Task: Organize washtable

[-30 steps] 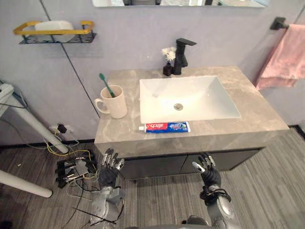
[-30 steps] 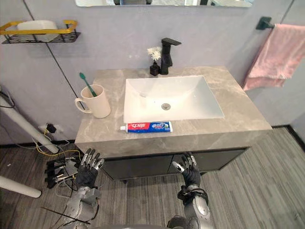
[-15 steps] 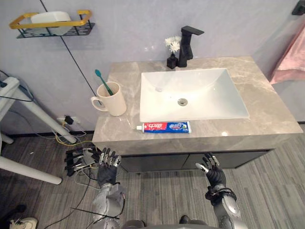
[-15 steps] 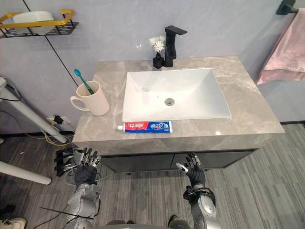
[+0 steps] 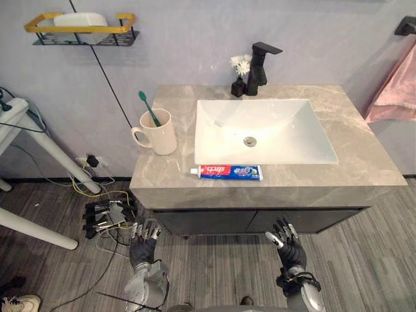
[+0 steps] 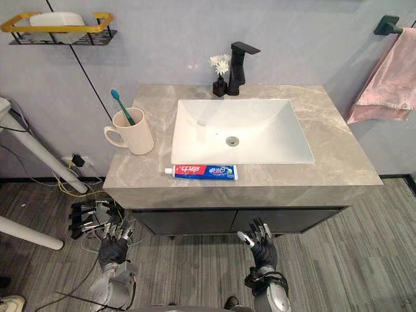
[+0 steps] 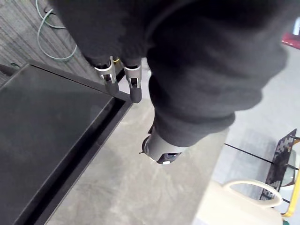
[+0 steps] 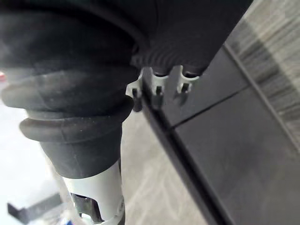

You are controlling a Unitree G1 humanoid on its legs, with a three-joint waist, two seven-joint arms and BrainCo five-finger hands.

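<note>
Left hand & right hand hang low before cabinet, both slack, holding nothing; toothpaste tube lies flat on counter betw. basin & front edge, so recommend top-down grasp mid-tube, then into mug beside toothbrush.

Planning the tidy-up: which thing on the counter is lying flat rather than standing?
The toothpaste tube, flat before the sink; the mug and the flower vase stand upright.

Countertop right of the sink lies open; mug and toothpaste tube block left and front.
</note>
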